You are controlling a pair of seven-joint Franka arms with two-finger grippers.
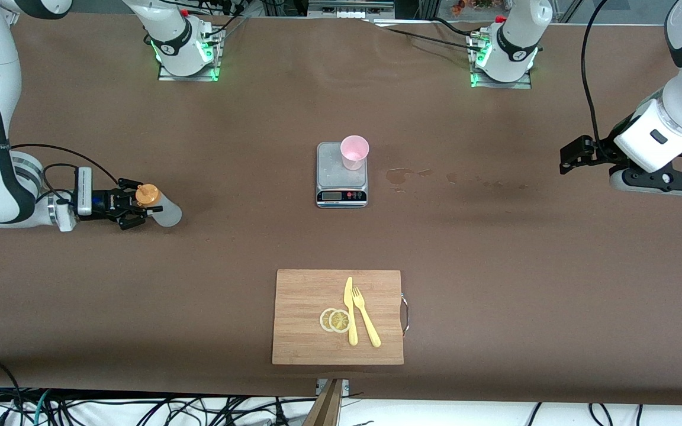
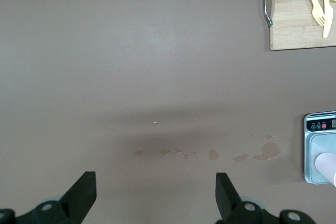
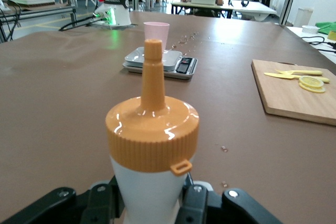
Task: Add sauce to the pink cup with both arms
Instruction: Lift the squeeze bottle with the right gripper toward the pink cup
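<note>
The right gripper [image 1: 134, 208] sits low at the right arm's end of the counter [image 1: 495, 248], its jaws clenched on the sauce bottle [image 1: 160, 207] just below the orange cap [image 3: 152, 132]. The bottle stands upright on the counter, nozzle up, well apart from the pink cup [image 1: 354, 152]. That cup rests on the plate of a small kitchen scale [image 1: 341, 176] near the counter's middle, toward the edge of the plate away from the display. The left gripper [image 1: 578, 155] hangs in the air over bare counter at the left arm's end, jaws released and holding nothing, waiting. A few dried spots [image 1: 400, 175] mark the surface between it and the scale.

The step in hand looks like the pickup of the sauce: the grip is made, but the bottle is not yet lifted. The next move likely calls for raising it, carrying it over the cup, and tipping the nozzle down above the cup's mouth, perhaps with the left gripper steadying the cup. A cutting board [image 1: 305, 319] with lemon slices [image 1: 335, 320], a knife [image 1: 350, 310] and a fork [image 1: 366, 324] lies nearer the front camera, out of the path.
</note>
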